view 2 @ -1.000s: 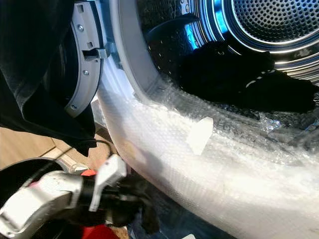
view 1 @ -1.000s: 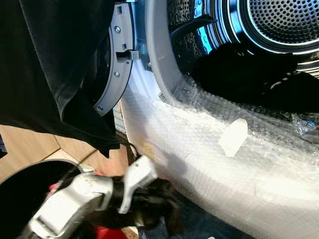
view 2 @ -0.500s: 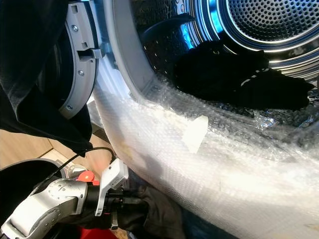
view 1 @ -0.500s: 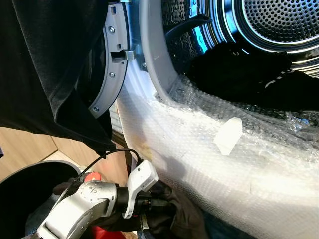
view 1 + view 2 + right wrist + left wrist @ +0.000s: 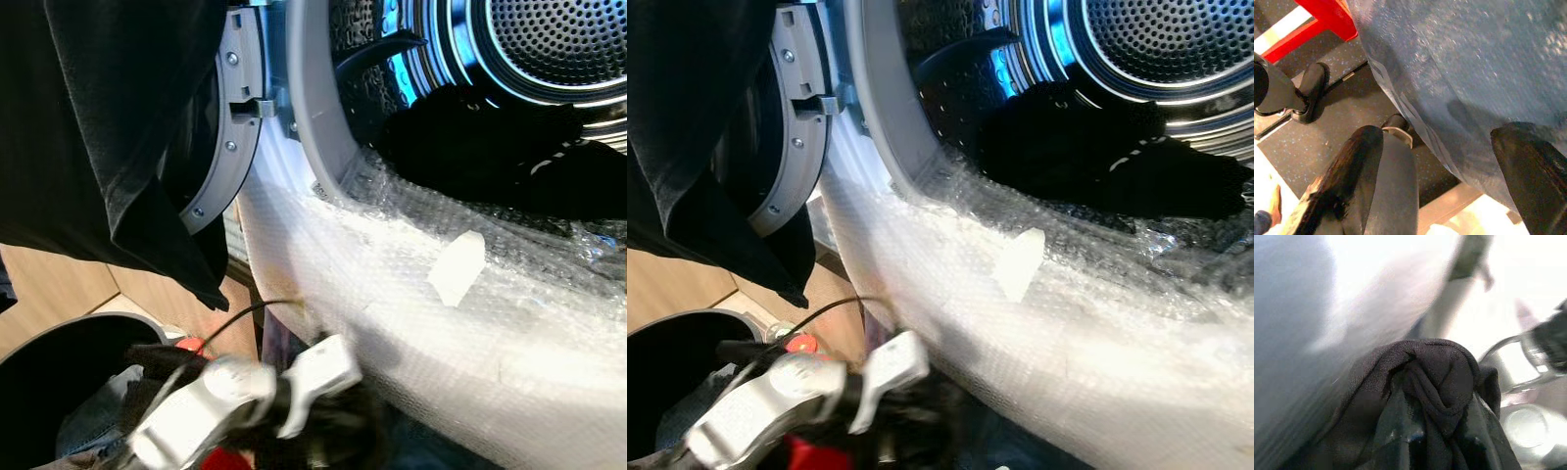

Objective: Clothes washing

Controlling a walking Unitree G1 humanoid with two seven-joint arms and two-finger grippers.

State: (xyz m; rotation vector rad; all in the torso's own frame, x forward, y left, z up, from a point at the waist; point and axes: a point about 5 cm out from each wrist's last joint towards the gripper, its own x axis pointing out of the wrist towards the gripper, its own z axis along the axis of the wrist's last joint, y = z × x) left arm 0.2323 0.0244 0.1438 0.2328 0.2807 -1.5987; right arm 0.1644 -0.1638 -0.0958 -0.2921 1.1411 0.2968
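A dark garment [image 5: 1425, 396] is pinched between the fingers of the left gripper [image 5: 323, 436], low and near, just left of the washer's bubble-wrapped front [image 5: 470, 333]. The right gripper [image 5: 1449, 181] is spread wide with nothing held. More dark clothes [image 5: 490, 147] are seen in the drum [image 5: 558, 49], far right. A basket [image 5: 59, 362] sits near left.

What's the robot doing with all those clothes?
The robot is loading a washing machine. Its left gripper is shut on a bunched dark garment, low down beside a round laundry basket and in front of the machine's bubble-wrapped front. The door is open, with a black cloth hanging over it. Dark clothes already lie in the drum. The right gripper hangs open well above the floor.
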